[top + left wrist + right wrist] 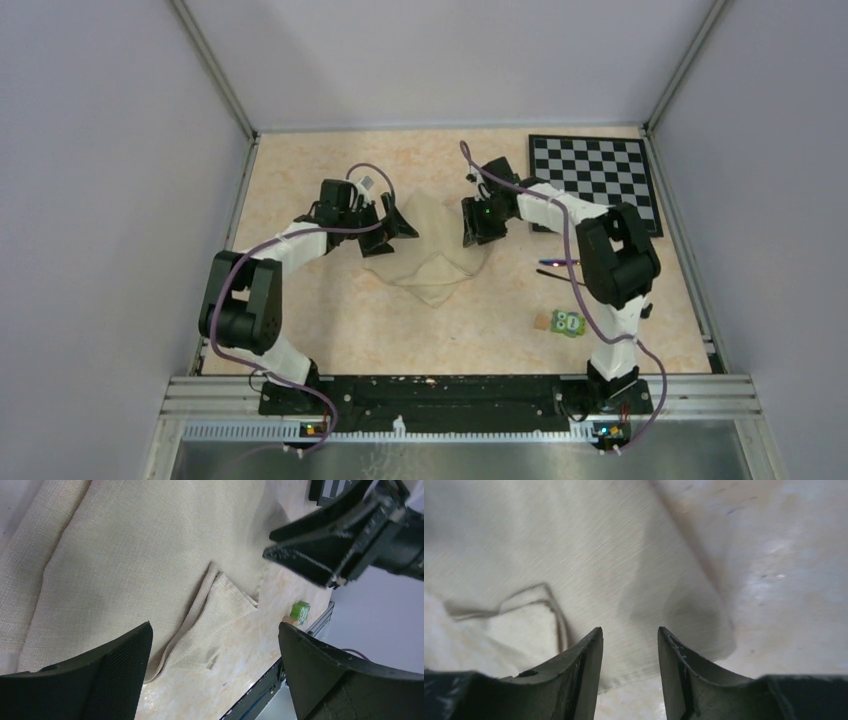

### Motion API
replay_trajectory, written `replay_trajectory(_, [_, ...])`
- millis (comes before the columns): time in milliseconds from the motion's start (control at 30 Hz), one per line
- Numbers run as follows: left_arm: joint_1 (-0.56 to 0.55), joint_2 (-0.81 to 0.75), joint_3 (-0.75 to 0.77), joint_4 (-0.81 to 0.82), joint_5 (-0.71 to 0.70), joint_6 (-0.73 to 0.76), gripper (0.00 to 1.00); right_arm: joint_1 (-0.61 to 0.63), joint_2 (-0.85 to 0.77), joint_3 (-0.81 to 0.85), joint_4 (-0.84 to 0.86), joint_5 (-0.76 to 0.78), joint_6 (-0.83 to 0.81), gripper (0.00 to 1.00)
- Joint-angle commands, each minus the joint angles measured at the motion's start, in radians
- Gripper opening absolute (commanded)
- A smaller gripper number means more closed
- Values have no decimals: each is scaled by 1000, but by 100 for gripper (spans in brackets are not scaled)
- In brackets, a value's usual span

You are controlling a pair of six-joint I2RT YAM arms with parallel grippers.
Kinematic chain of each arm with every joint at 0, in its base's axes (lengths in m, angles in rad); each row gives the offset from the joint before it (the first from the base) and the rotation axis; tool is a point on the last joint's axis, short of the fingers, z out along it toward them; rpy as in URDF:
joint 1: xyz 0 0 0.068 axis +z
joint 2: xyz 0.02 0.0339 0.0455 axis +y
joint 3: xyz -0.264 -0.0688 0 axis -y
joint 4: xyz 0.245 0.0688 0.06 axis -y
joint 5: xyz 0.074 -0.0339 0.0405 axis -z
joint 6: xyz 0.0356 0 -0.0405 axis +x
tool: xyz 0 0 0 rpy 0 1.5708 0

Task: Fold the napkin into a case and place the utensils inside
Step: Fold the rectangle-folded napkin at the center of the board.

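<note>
With my left gripper spread wide and my right gripper half parted, both empty, I'd pinch the limp, thin napkin at a corner.

A black-and-white checkered board lies flat at the far right corner of the table. A little green block sits nearer the front.
</note>
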Motion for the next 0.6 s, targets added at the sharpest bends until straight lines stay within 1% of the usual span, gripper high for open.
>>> replay_trajectory(0, [-3,12,16,87,-9,-31,99,20,-139,-120,145,-289,59,49])
replay_trajectory(67, [-3,11,3,97,-19,-33,99,20,-121,-177,250,-444,101,53])
replay_trajectory(167, [-3,5,-17,100,-25,-31,99,20,-64,-179,299,-525,136,54])
replay_trajectory(267, [-1,-25,-45,96,-43,-24,99,21,-23,-164,339,-562,157,54])
replay_trajectory(567, [-1,-148,-82,24,-92,11,99,52,82,-81,308,-597,143,52])
